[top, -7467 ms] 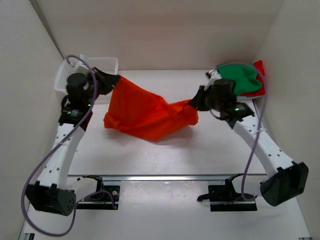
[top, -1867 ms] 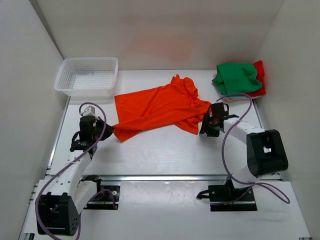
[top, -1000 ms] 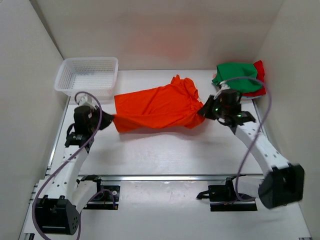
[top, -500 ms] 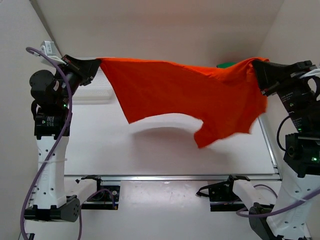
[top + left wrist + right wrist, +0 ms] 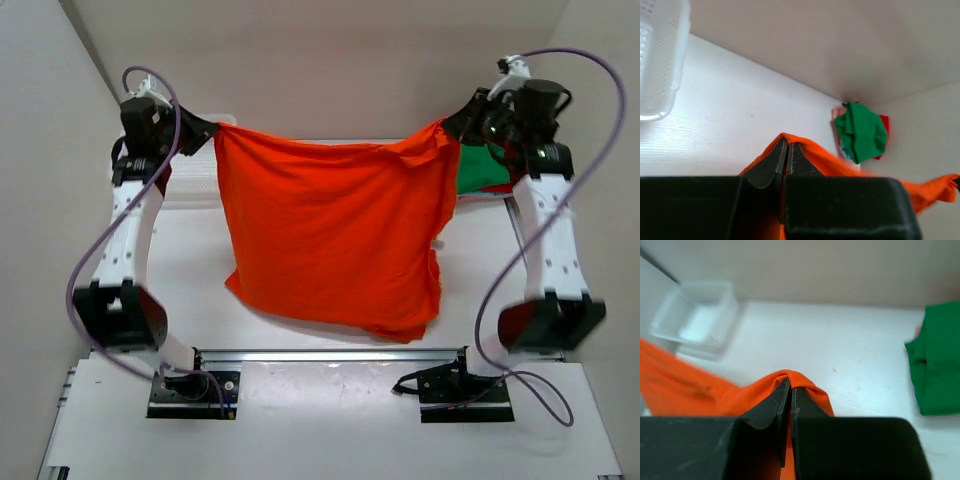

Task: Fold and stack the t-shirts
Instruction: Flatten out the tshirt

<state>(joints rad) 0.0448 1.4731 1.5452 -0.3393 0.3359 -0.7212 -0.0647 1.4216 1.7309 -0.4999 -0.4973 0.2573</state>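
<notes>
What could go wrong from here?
Left end effector and right end effector each pinch only a small fold of the bright orange cloth t-shirt; it may slip free.
Its right edge hangs beside the green cloth t-shirt; lowering could drag that.
The lower hem hangs uneven and may land bunched.

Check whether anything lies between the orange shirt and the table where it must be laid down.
Nothing visible does. The orange t-shirt hangs between the left gripper and right gripper, each shut on a top corner. The basket and green t-shirt sit off at the back corners; the table behind the cloth is hidden.
</notes>
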